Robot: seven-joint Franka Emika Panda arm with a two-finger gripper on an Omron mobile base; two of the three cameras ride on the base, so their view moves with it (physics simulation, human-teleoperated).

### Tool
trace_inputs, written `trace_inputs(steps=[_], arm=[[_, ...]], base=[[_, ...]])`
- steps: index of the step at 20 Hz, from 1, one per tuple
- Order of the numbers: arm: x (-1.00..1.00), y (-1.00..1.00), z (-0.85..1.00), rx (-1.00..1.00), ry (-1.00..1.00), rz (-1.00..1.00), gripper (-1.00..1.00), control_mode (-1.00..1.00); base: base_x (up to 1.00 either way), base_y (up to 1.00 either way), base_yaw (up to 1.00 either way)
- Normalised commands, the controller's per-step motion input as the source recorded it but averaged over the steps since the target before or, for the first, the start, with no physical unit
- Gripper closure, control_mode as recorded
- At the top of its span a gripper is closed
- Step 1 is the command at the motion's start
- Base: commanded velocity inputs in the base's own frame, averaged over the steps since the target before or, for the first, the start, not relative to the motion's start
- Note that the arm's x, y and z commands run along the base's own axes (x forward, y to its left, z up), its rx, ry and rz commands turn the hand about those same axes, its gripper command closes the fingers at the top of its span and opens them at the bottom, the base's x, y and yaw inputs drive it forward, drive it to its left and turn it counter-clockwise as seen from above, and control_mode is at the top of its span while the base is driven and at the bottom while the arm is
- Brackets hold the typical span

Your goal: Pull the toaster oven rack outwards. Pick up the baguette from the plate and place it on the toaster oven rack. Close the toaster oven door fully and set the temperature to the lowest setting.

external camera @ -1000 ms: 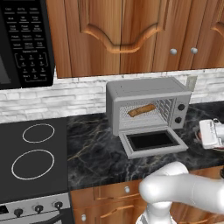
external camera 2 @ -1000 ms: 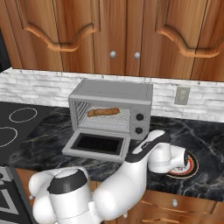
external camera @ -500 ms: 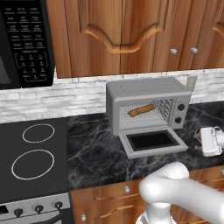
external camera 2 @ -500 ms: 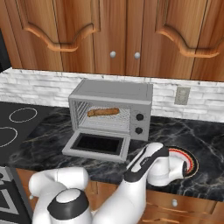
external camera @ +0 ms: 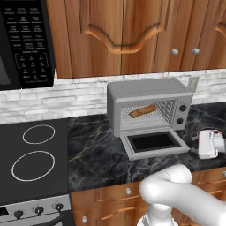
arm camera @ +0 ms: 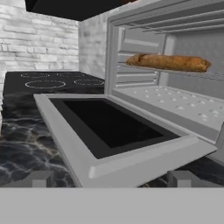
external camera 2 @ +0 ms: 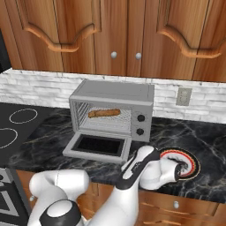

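the toaster oven (external camera: 148, 90) stands on the dark marbled worktop (external camera: 97, 150) against the white brick wall, two dark knobs (external camera 2: 141, 124) on its right front. the toaster oven door (external camera: 153, 143) hangs fully down, lying flat just above the worktop with its dark glass facing up. inside the cavity the baguette (arm camera: 168, 62) lies lengthwise on the toaster oven rack (arm camera: 192, 73), which sits within the oven. the pincer (arm camera: 111, 178) is low over the worktop, just to the right of the door's right side edge, looking into the cavity; its two tips stand wide apart with nothing between them. the plate (external camera 2: 190, 164) with its reddish-brown rim lies to the oven's right, partly hidden by the arm's wrist. a stovetop (external camera: 33, 152) lies to the left.
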Motion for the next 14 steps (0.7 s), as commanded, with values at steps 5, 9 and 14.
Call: trace_inputs(steps=[5,9,14], arm=[[-0.05,-0.02,-0.07,0.00,0.00,-0.01,-1.00,-1.00],[-0.17,-0.14,-0.13,0.00,0.01,-0.01,-1.00,-1.00],[-0.16,-0.03,-0.12,0.00,0.00,-0.01,-1.00,-1.00]], base=[[0.00,0.00,0.00],[0.00,0.00,0.00],[0.00,0.00,0.00]])
